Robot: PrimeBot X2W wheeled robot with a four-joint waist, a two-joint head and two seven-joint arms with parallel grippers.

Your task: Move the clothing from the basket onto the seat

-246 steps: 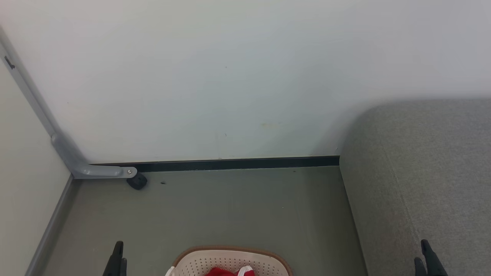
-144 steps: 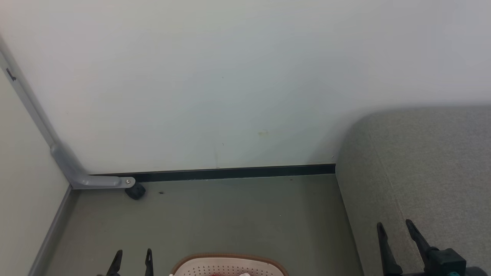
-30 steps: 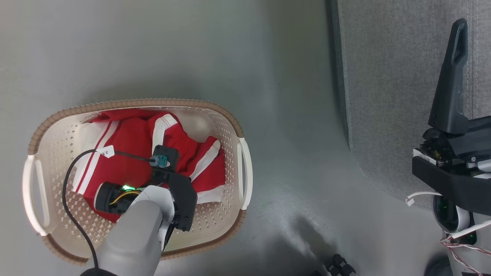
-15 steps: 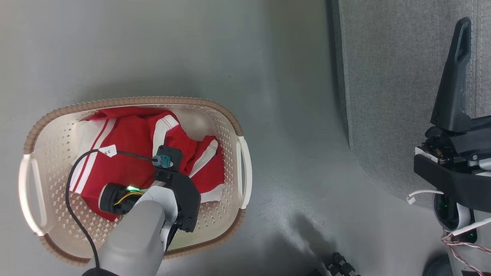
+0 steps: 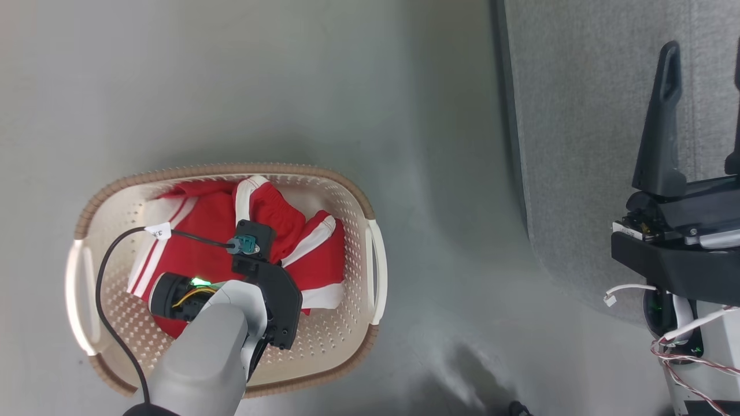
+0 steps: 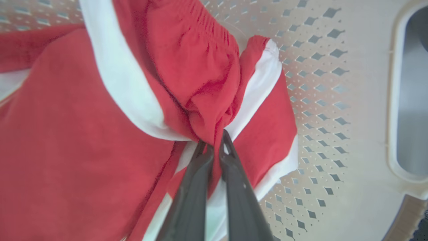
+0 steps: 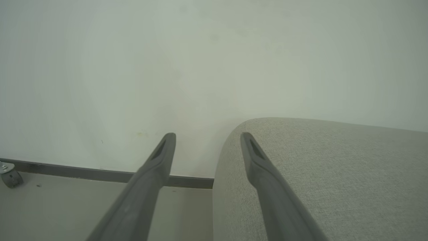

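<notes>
Since the clothing (image 6: 67, 134) is soft, light and floppy, a pinch on a bunched fold should hold: left gripper (image 6: 214, 143) is clamped on one, down in the basket (image 5: 231, 169). Right gripper (image 7: 208, 135) gapes empty by the seat (image 7: 334, 174); expect trailing fabric on lift.

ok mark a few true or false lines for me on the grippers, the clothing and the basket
1. The left gripper is shut on the clothing inside the basket. True.
2. The right gripper is open, holding nothing, near the seat. True.
3. The basket stands on the seat. False: it stands on the floor beside the seat.
4. The clothing is plain blue. False: it is red with white bands.
</notes>
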